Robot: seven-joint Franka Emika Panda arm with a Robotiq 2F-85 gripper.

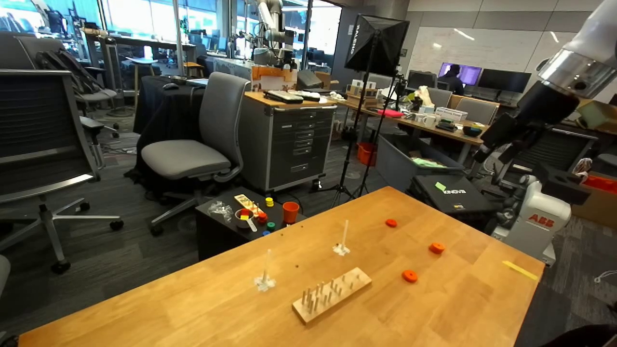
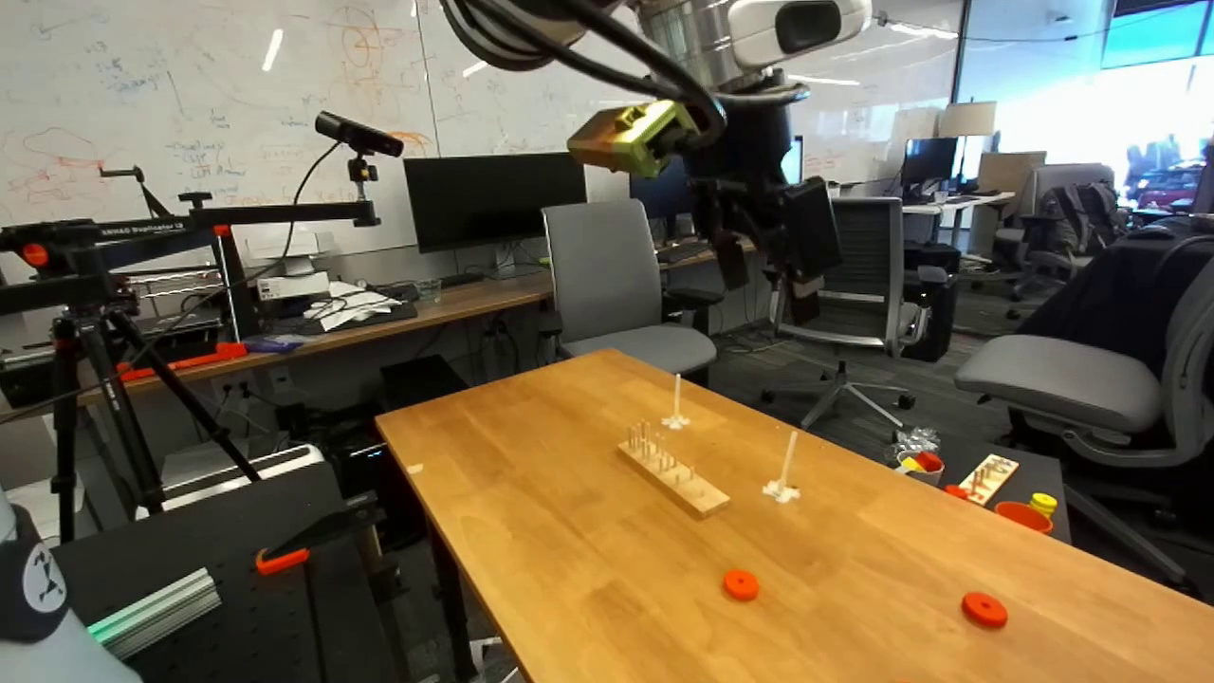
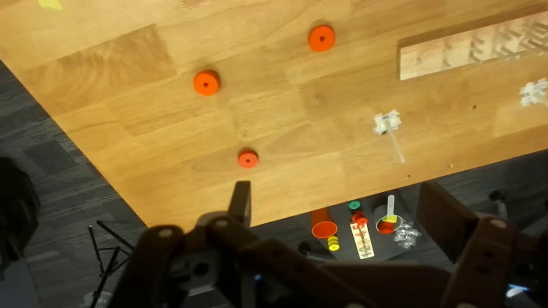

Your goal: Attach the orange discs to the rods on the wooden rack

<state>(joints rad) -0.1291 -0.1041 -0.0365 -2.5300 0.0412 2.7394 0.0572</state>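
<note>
Here they are, the orange discs (image 3: pixel 248 158), three of them, lying flat on the table (image 3: pixel 150 128), all lower than the claw (image 3: pixel 337 203) and well apart from it. One sits just past a fingertip in the wrist view; farther ahead of the claw come the second disc (image 3: pixel 206 82) and the third disc (image 3: pixel 321 38). And the claw itself? Fingers spread wide, only air between them, hanging up high! Off to its right in that same view there's the wooden rack (image 3: pixel 412 68), farther from the claw than the nearest disc, its slim pale rods (image 1: pixel 316 303) standing upright in rows. A single peg (image 3: pixel 395 143) rises nearer the claw than the rack does, and a second peg (image 1: pixel 266 266) stands farther off on that same side. Peer through the gap between the claw's fingers, and beyond the table edge a black stand (image 1: pixel 217 245) carries an orange cup (image 3: pixel 324 222), a stack of yellow discs (image 3: pixel 333 243) and a numbered board (image 3: pixel 362 244). Behind the claw, in an exterior view, a grey chair (image 2: pixel 607 266) stands by a desk (image 2: pixel 484 299) that bears a dark monitor (image 2: pixel 498 204).
</note>
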